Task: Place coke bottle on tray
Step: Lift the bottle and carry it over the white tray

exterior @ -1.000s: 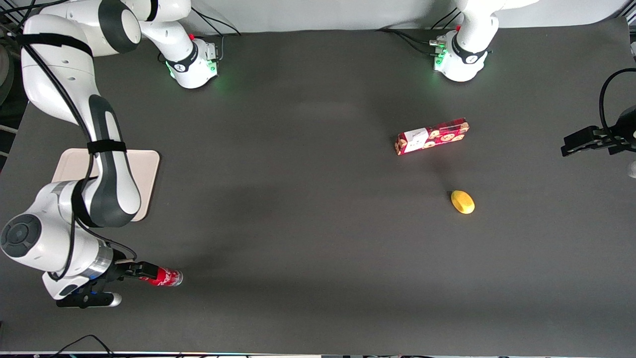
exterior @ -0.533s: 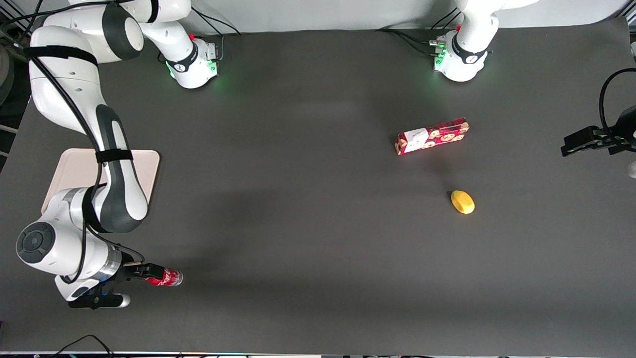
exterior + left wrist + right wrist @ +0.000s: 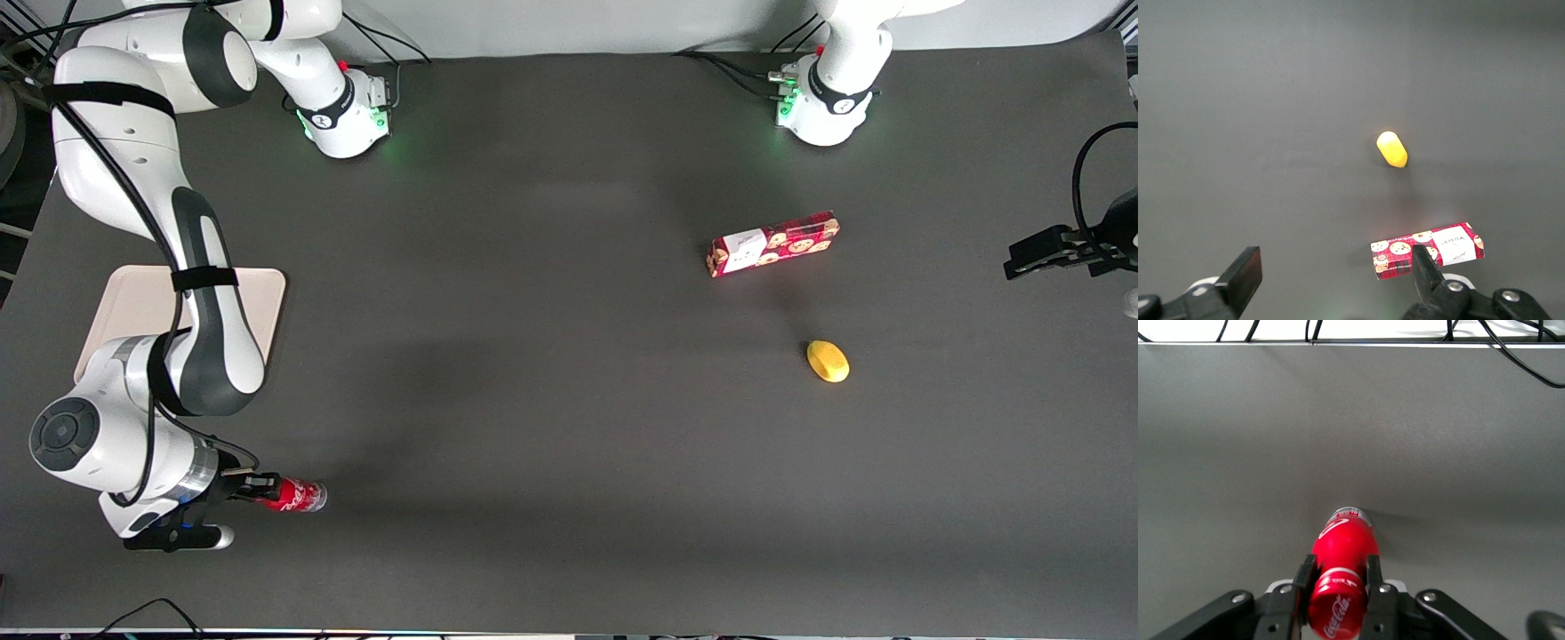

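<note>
Claw (image 3: 253, 488) sits low at the working arm's end of the counter (image 3: 551, 427), near the counter edge closest to the front cam. Wrist cam shows both fingers (image 3: 1303, 577) pressed against the sides of the bottle (image 3: 1340, 577) at its cap end, so claw (image 3: 1336, 577) is closed on the bottle w/ only the bottle's width between the fingers.

Bottle (image 3: 293, 495) stands upright on the counter, red body w/ white script, silvery base pointing down, away from the claw. It's not lifted off the surface, still resting on it.

Tray (image 3: 133, 298) lies flat on the counter at the same end, farther from the front cam than the bottle, well apart from it. Arm's forearm crosses above the tray and hides part of it; the visible part of the tray has nothing on it. Bottle is not on the tray.

Toward the parked arm's end: red box (image 3: 773, 244) w/ cookie print and white label lying flat, and a yellow lemon-like item (image 3: 828, 361) nearer the front cam than the box, the two apart. Left wrist cam shows the same box (image 3: 1428, 250) and yellow item (image 3: 1392, 149).
</note>
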Motion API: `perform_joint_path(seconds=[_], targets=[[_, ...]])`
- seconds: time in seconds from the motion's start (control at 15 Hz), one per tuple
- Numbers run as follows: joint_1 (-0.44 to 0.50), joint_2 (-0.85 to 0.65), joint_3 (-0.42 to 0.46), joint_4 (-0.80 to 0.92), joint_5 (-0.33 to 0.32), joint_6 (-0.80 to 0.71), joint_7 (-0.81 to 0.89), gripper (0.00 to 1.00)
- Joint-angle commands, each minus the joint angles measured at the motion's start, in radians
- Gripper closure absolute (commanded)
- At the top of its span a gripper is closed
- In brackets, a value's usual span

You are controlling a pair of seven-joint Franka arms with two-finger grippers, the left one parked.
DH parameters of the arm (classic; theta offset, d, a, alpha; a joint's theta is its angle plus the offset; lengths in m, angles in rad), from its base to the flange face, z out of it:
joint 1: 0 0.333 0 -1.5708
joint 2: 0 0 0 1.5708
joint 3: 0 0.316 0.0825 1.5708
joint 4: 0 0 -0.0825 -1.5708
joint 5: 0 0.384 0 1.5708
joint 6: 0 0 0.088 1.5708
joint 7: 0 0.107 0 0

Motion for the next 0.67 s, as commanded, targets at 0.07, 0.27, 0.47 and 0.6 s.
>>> perform_joint_path(seconds=[0.07, 0.27, 0.47, 0.6], targets=[[-0.001, 0.011, 0.003, 0.02, 0.009, -0.009, 0.029, 1.0], [0.006, -0.021, 0.003, 0.02, 0.012, -0.066, 0.056, 1.0], [0.026, -0.127, -0.009, 0.018, 0.004, -0.195, 0.075, 1.0], [0.023, -0.211, -0.023, 0.018, -0.002, -0.321, 0.075, 1.0]])
